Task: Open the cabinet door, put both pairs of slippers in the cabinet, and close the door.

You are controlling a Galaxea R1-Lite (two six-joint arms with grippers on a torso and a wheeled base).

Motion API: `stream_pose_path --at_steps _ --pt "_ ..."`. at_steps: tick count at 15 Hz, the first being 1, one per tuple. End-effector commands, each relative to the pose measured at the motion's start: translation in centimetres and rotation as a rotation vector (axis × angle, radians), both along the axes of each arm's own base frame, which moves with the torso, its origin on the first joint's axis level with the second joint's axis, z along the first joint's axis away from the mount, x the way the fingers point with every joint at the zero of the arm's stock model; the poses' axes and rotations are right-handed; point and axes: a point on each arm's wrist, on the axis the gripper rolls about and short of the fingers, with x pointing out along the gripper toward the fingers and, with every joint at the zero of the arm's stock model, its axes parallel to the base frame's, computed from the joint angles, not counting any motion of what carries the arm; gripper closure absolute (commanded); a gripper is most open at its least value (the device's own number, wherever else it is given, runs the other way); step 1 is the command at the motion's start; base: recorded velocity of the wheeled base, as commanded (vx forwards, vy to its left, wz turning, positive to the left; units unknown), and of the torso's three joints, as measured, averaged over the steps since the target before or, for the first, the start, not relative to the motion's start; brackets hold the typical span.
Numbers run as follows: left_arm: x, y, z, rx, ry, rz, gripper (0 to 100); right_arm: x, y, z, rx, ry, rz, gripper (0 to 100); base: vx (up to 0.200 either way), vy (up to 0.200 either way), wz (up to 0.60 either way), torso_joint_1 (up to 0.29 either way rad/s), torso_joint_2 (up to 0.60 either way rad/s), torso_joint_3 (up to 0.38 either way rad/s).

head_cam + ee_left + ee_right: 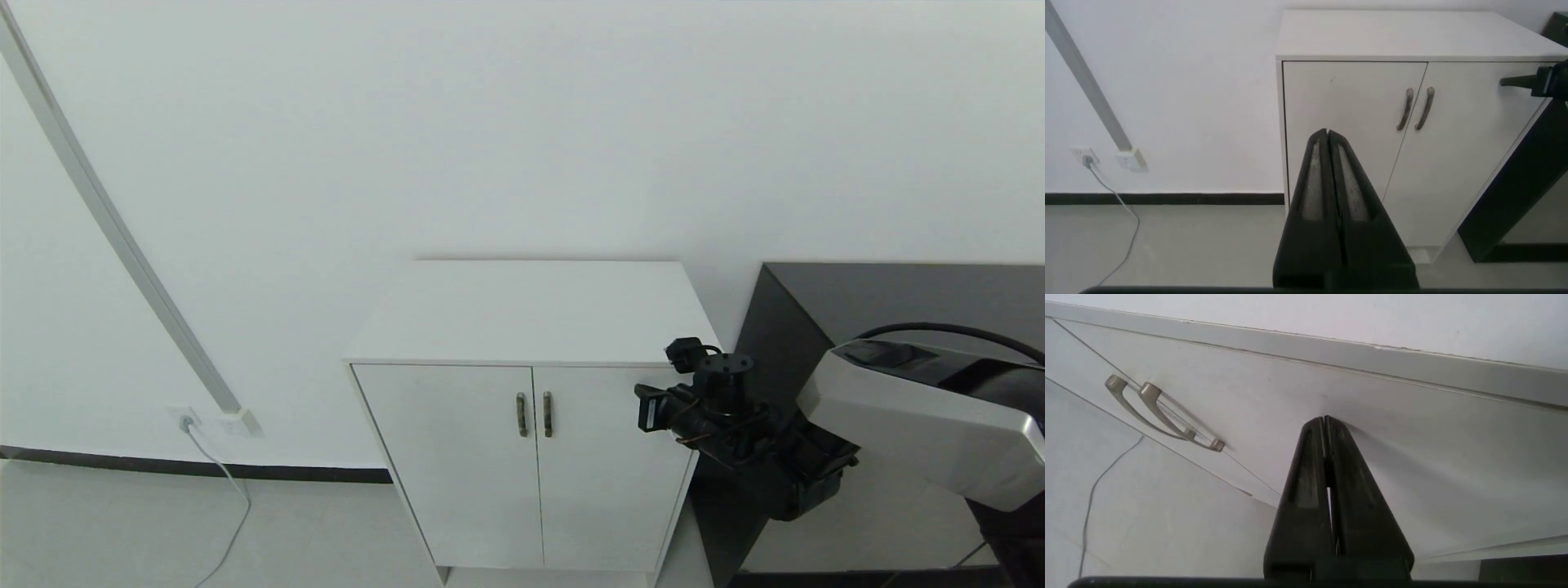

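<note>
**Left gripper** (1328,139): fingers pressed together, holding nothing. It points at the cabinet from well apart.

**Right gripper** (1327,429): fingers closed flat against each other, empty. It sits close before the upper part of the right door, to the right of the handles. Whether it touches the panel cannot be told.

**Cabinet** (522,314): low, white, flat-topped, standing on the floor against the wall. It has two plain doors, both shut, with a thin seam between them.

**Left handle** (521,414) and **right handle** (547,414): slim metal bow pulls, set upright, one on either side of the seam.

- Handling (judged): the doors look like stiff, light board panels, probably hinged at the outer edges, so each would swing out in an arc.
- The handles look rigid, smooth and possibly slippery.
- Best hold: across the bar of a handle at mid-length, or hooked behind it. The fingers would have to part first.
- The flat door faces offer no purchase.

**Dark cabinet** (898,294): just beside the white one, on its right.

**Wall socket** (186,420), with a grey **cable** (233,490) trailing to the floor, is left of the cabinet and well apart from it.
</note>
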Motion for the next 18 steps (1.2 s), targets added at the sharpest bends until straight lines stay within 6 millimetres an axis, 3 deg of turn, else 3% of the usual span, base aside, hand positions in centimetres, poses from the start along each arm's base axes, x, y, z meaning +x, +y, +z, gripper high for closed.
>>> stream_pose_path --at_steps 1,5,10,13,18 --pt "0.0 0.0 0.0 0.000 0.001 0.001 100 -0.1 0.0 -0.1 -0.002 0.003 -0.001 100 0.000 0.000 0.00 0.000 0.00 0.000" --pt "0.0 0.0 0.0 0.000 0.001 0.001 100 -1.2 -0.6 0.8 -0.003 0.006 -0.001 100 0.000 0.000 0.00 0.000 0.00 0.000" --pt "0.0 0.0 0.0 0.000 0.001 0.001 100 -4.3 -2.4 2.7 -0.028 -0.038 -0.067 100 0.000 0.000 0.00 0.000 0.00 0.000" --pt "0.0 0.0 0.0 0.001 0.001 -0.001 100 -7.6 -5.5 5.3 -0.056 -0.071 -0.111 100 0.000 0.000 0.00 0.000 0.00 0.000" --pt "0.0 0.0 0.0 0.000 0.001 -0.001 100 -16.2 -16.5 9.4 -0.126 -0.094 -0.405 100 0.000 0.000 0.00 0.000 0.00 0.000"
